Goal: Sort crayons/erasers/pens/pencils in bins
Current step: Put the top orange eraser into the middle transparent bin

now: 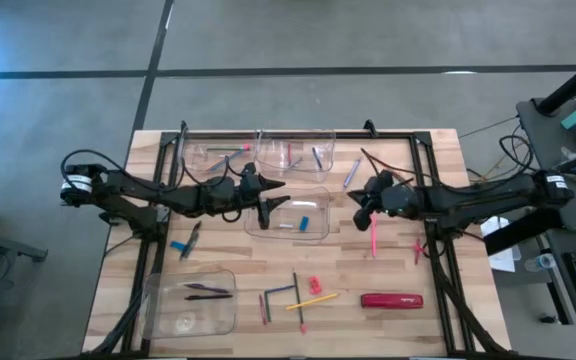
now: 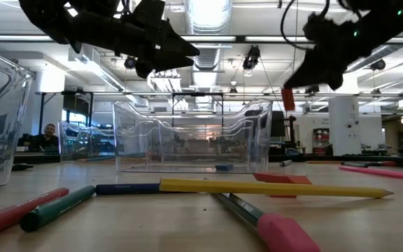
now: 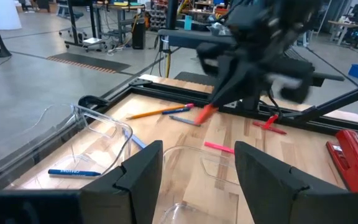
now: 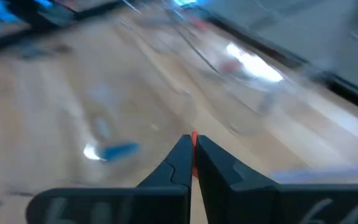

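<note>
Four clear bins (image 1: pixel 295 153) sit across my table so each kind of item gets its own home. My right gripper (image 1: pixel 360 208) hangs above the table beside the middle bin (image 1: pixel 313 232), jaws clenched on a short orange-red block (image 3: pixel 205 112), apparently an eraser, held for carrying. My left gripper (image 1: pixel 270 205) waits over that same bin, fingers (image 3: pixel 143 167) parted and holding nothing. Several pencils (image 1: pixel 313 299) and an eraser (image 1: pixel 315 285) lie loose near the front edge, unsorted.
</note>
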